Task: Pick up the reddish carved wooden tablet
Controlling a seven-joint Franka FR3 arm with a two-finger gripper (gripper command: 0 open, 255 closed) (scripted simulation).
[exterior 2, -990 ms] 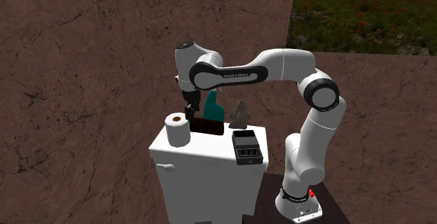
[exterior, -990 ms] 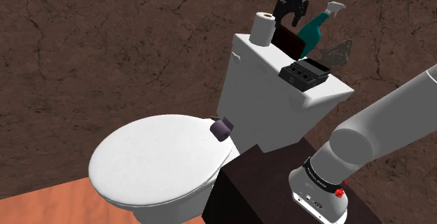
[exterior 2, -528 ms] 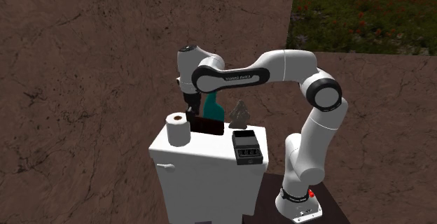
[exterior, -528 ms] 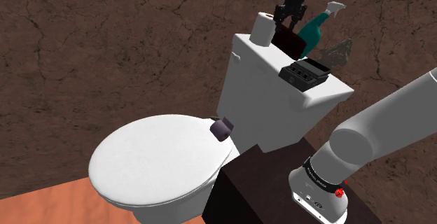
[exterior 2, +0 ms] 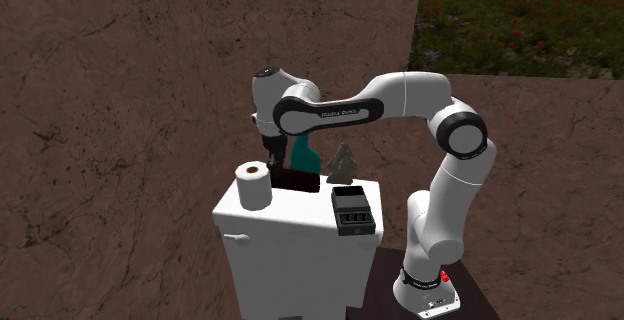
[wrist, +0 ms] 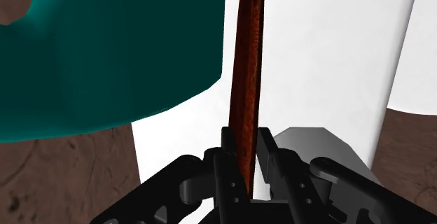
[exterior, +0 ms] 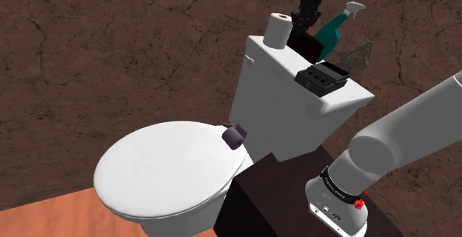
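Gripper [exterior: 303, 24] has come down since a sec ago. Its fingers [wrist: 267, 149] have gone from spread to narrow and now pinch the tablet [wrist: 249, 61] by its top edge, one per face. Grasp looks made, so lift's next. Tablet stands on edge atop the toilet tank [exterior: 296, 98], toward the tank's back, w/ its bottom apparently on the lid.

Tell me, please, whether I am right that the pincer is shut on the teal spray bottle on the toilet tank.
No: the pincer is shut on the reddish tablet, not the teal spray bottle beside it on the toilet tank. The wrist view shows the fingers clasping its edge.
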